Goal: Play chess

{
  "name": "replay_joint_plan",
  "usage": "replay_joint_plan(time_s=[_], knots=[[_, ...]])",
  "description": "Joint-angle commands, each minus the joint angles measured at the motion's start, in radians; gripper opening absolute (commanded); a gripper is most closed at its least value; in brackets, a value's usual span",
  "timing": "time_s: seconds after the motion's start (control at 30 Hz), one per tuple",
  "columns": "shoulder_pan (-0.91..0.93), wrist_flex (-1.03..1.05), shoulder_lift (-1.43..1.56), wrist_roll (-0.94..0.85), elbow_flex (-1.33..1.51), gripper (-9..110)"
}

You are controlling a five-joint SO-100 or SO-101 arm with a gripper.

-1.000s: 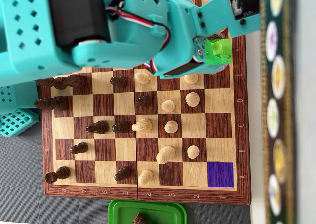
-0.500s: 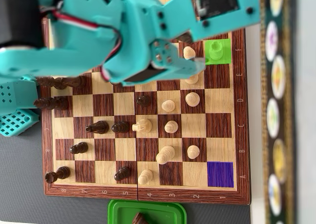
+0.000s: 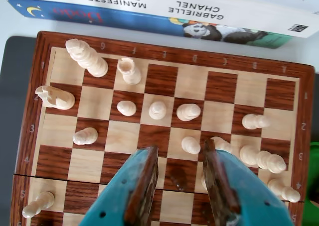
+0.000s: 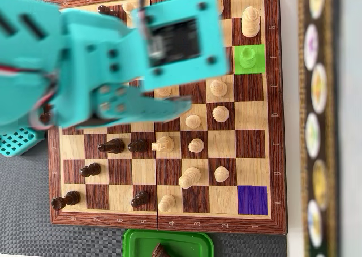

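A wooden chessboard (image 3: 164,48) fills the wrist view. Several white pieces stand on it, among them a tall piece (image 3: 87,58), a rook (image 3: 130,70), a knight (image 3: 55,97) and a pawn (image 3: 190,145). My teal gripper (image 3: 180,147) hangs over the board, open and empty, with its jaws to either side of a dark square (image 3: 179,173). A small white piece (image 3: 204,180) peeks out behind the right finger (image 3: 219,186). In the overhead view the teal arm (image 4: 113,53) covers the board's upper left. Dark pieces (image 4: 111,146) stand at the lower left and white pieces (image 4: 190,178) on the right.
Books (image 3: 164,4) lie along the board's far edge in the wrist view. In the overhead view one square with a piece on it is green (image 4: 249,60) and a corner square is purple (image 4: 252,200). A green container (image 4: 168,241) sits below the board.
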Motion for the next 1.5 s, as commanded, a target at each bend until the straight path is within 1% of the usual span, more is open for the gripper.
replay_joint_plan(time_s=[0.0,0.13,0.4,0.7,0.97,1.07,1.27,1.47], knots=[[0.038,0.003,0.149,0.008,0.052,14],[0.066,-0.005,0.275,0.049,0.14,14],[0.13,0.002,0.551,0.06,0.282,14],[0.137,-0.008,0.844,0.061,0.423,14],[0.137,-0.014,1.098,0.06,0.606,14],[0.135,-0.092,1.193,0.058,0.704,14],[0.126,-0.37,1.336,0.054,0.931,15],[0.118,-0.583,1.384,0.049,1.04,14]])
